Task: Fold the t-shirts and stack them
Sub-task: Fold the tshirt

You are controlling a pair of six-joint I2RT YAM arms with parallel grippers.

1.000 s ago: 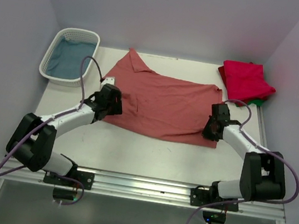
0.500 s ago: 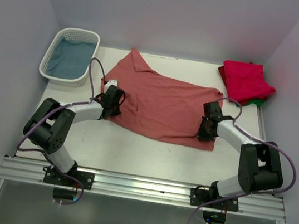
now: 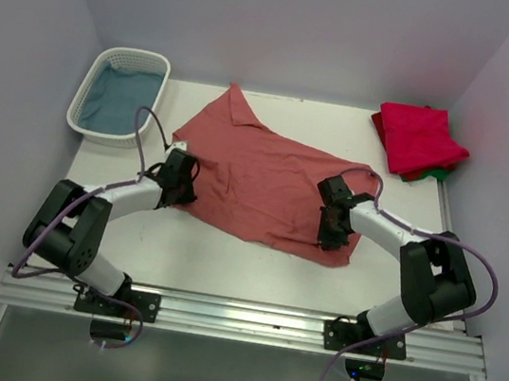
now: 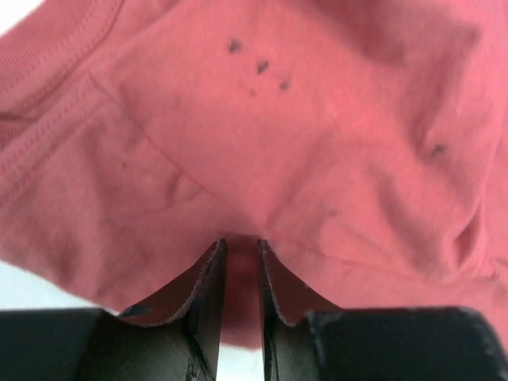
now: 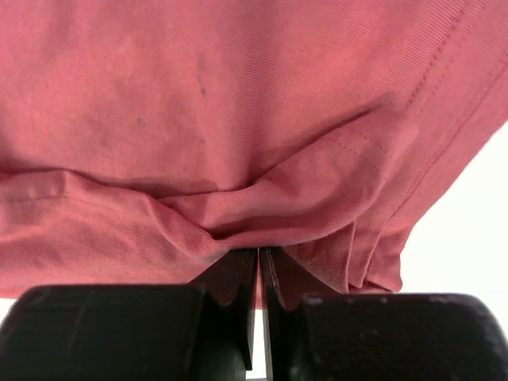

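Note:
The large salmon-red t-shirt [image 3: 266,178] lies spread on the white table, slanting from far left to near right. My left gripper [image 3: 182,183] is slightly open at its near left edge; the left wrist view shows cloth [image 4: 262,143] beneath the slightly parted jaws. My right gripper [image 3: 332,229] is shut on the near right hem, where cloth [image 5: 238,119] bunches at the closed jaws. The crimson-pink t-shirt [image 3: 419,137] lies folded at the far right on top of a green t-shirt [image 3: 441,171], of which only an edge shows.
A white lattice basket [image 3: 120,96] with blue cloth inside stands at the far left. The walls close in on both sides. The bare table [image 3: 224,263] runs along the near edge in front of the shirt.
The right gripper has moved inward and toward the near edge with the salmon-red shirt, dragging its near right corner. The shirt now lies narrower and more slanted.

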